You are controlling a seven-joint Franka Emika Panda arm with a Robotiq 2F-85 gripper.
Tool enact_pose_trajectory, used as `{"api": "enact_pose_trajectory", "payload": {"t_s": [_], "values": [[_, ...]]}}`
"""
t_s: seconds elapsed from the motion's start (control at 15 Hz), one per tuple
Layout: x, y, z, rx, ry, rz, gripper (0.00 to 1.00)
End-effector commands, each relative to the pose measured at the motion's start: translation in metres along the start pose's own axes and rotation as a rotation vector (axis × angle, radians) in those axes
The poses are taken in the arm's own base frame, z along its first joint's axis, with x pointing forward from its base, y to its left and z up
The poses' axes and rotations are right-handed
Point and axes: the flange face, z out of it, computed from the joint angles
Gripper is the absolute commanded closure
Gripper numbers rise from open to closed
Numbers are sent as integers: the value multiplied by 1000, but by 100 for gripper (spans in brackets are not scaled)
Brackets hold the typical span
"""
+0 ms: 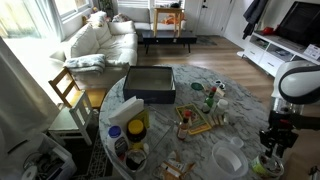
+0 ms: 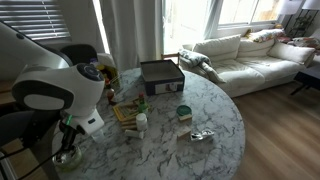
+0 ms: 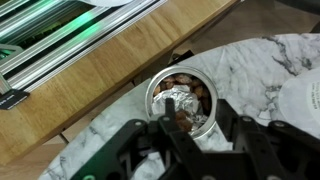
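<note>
A small round tub stands at the edge of the marble table (image 3: 255, 75). It holds a crumpled foil ball (image 3: 184, 99) and brown pieces. My gripper (image 3: 195, 120) hangs right over the tub with its two black fingers apart, one over the tub's inside and one over its right rim. I see nothing between the fingers. The gripper (image 1: 272, 148) and the tub (image 1: 267, 166) show in both exterior views, with the gripper (image 2: 68, 138) just above the tub (image 2: 64, 157).
A black box (image 1: 149, 83) sits at the far side of the round table (image 2: 200, 110). A wooden tray (image 1: 194, 124), bottles (image 1: 210, 97) and a yellow jar (image 1: 136, 129) stand mid-table. A wood floor (image 3: 120, 70) lies beyond the table edge. A sofa (image 1: 100, 40) and a chair (image 1: 68, 92) stand nearby.
</note>
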Motion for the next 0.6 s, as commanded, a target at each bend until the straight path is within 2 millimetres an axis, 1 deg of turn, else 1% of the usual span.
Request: {"api": "enact_pose_trajectory", "payload": {"t_s": [0.0, 0.13, 0.2, 0.27, 0.33, 0.4, 0.53], "values": [[11, -2, 18, 31, -9, 28, 65], [14, -4, 26, 37, -17, 36, 63], [16, -4, 29, 32, -21, 36, 64], [17, -4, 33, 24, -22, 35, 62], [19, -3, 35, 14, -20, 34, 63], [20, -3, 37, 4, -18, 31, 62], [22, -3, 41, -5, -18, 29, 65]]}}
